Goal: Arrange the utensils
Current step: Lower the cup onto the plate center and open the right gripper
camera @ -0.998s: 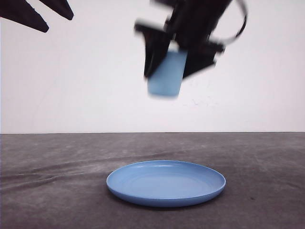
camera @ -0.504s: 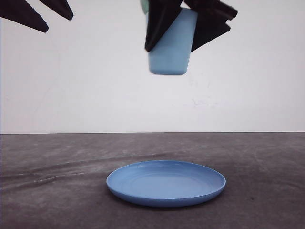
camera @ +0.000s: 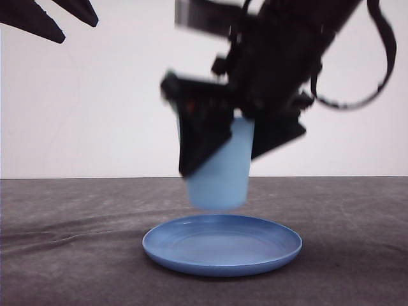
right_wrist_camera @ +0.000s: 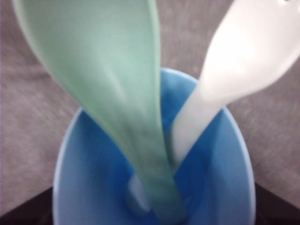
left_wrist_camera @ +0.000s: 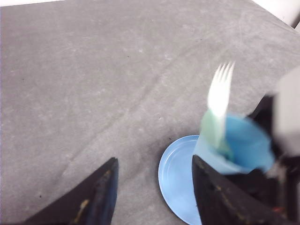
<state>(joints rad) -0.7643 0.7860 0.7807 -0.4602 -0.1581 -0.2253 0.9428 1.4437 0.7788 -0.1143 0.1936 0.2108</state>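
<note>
My right gripper [camera: 233,153] is shut on the light blue cup [camera: 220,182], which hangs slightly tilted just above the round blue plate [camera: 191,245]. Both utensils stand inside the cup [right_wrist_camera: 93,178]: the mint-green spoon [right_wrist_camera: 112,79] and the white fork [right_wrist_camera: 234,70], their handles down at the bottom. From the left wrist the fork's tines [left_wrist_camera: 221,89] and the spoon [left_wrist_camera: 212,129] rise out of the cup [left_wrist_camera: 243,150], blurred by motion. My left gripper [camera: 57,16] is raised at the top left, open and holding nothing, well away from the cup.
The plate [left_wrist_camera: 178,173] lies on a grey cloth-covered table [camera: 70,229] with a white wall behind. Bare cloth [left_wrist_camera: 93,93] stretches to the left and right of the plate. From the left wrist one of my left fingers [left_wrist_camera: 101,197] partly hides the plate.
The right gripper rose a little with the cup, then dropped sharply, so the cup now hangs just over the plate. The left gripper has stayed still.
</note>
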